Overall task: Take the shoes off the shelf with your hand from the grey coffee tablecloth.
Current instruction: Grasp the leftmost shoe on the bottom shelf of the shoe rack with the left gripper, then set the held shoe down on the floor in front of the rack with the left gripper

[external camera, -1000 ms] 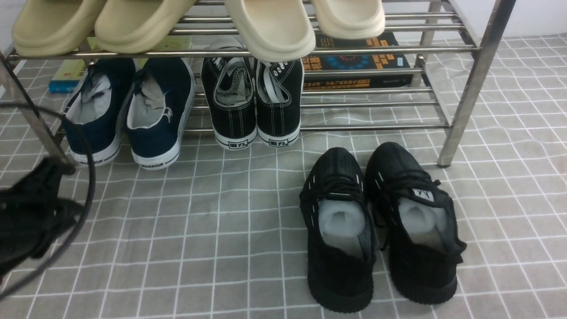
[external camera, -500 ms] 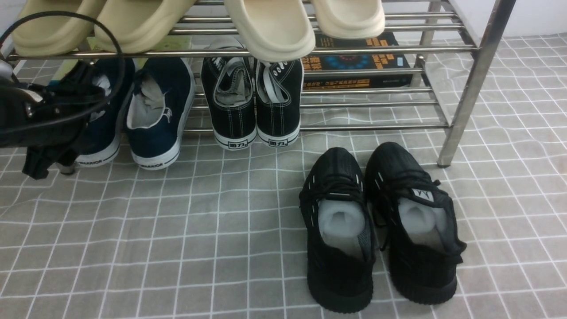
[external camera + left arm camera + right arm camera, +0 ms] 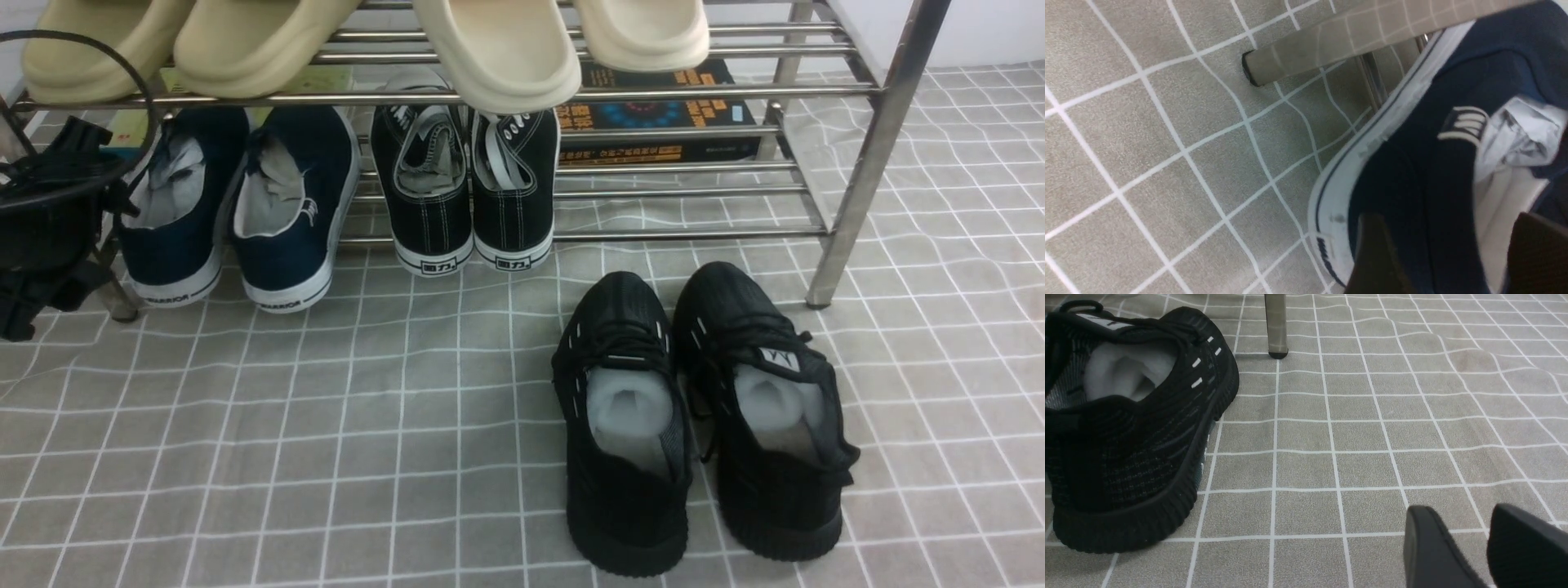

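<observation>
The navy shoes (image 3: 277,237) sit side by side at the left end of the lower tier of the shelf (image 3: 869,147), toes in, with their white-soled heels overhanging the tier's front edge above the checked tablecloth (image 3: 408,408). The left gripper (image 3: 1449,220) is at the shelf's front left corner, beside the outer navy shoe. In the left wrist view its two fingers (image 3: 1372,257) stand wide apart with that shoe's heel rim between them. We cannot tell whether either finger touches the shoe, and nothing is clamped. Just right of the navy pair on the same tier stand black lace-up sneakers (image 3: 465,196), heels also at the front edge. Tan slippers (image 3: 188,41) and cream slippers (image 3: 563,41) lie on the upper tier. Black knit trainers (image 3: 702,408) rest on the cloth in front of the shelf's right half, well apart from the navy pair. The right gripper (image 3: 1466,514) is low over bare cloth near the right-hand trainer, its fingers parted and holding nothing.
</observation>
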You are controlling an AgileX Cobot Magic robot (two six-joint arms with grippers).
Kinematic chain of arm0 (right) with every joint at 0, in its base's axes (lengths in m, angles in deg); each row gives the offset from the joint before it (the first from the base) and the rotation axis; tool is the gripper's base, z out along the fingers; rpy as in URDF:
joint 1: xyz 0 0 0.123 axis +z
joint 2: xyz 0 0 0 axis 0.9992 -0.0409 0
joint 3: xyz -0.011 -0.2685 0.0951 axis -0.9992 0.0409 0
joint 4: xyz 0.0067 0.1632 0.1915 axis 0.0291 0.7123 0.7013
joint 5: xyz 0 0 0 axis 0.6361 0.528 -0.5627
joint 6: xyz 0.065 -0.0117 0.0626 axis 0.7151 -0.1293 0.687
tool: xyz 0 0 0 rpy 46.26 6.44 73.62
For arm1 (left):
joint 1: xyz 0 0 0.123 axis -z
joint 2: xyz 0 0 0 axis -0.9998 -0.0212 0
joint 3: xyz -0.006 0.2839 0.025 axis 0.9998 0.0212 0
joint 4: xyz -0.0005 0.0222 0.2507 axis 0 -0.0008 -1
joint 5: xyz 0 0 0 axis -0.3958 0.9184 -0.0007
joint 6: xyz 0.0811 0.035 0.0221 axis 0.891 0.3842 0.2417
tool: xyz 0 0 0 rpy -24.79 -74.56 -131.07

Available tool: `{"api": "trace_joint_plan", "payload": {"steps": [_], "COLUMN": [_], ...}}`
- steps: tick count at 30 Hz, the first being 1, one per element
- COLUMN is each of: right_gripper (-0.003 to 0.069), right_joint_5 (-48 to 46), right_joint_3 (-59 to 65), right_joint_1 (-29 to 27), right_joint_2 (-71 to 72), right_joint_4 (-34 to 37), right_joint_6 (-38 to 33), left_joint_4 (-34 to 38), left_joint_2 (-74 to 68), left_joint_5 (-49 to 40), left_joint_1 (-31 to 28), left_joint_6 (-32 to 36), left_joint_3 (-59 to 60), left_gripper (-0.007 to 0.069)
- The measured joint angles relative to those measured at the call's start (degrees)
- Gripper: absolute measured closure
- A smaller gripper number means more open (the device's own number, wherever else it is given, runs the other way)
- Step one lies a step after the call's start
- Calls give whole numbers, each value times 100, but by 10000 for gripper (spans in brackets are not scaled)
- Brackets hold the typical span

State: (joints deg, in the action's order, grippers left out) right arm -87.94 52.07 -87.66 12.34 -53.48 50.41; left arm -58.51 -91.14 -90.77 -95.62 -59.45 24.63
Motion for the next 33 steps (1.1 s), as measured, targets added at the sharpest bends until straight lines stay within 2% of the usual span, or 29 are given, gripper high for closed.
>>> {"api": "trace_joint_plan", "payload": {"steps": [10, 14, 18, 20, 22, 27, 33], "right_gripper": [420, 420, 420, 420, 420, 420, 420], "right_joint_5": [0, 0, 0, 0, 0, 0, 0], "right_joint_3": [0, 0, 0, 0, 0, 0, 0], "right_joint_1": [-3, 0, -3, -3, -3, 0, 0], "right_joint_2": [0, 0, 0, 0, 0, 0, 0], "right_joint_4": [0, 0, 0, 0, 0, 0, 0], "right_joint_6": [0, 0, 0, 0, 0, 0, 0], "left_joint_4": [404, 418, 418, 402, 278, -130, -1019], "left_joint_2": [-449, -470, -481, -481, -418, 11, 891], "left_joint_5": [394, 372, 226, 20, -253, -1050, -2825], "left_joint_1": [0, 0, 0, -6, -19, -99, -136], "left_joint_6": [-57, -57, -11, 52, 207, 350, 563], "left_joint_3": [-21, -25, -25, -25, -25, -20, 0], "left_gripper": [177, 212, 391, 521, 571, 573, 573]}}
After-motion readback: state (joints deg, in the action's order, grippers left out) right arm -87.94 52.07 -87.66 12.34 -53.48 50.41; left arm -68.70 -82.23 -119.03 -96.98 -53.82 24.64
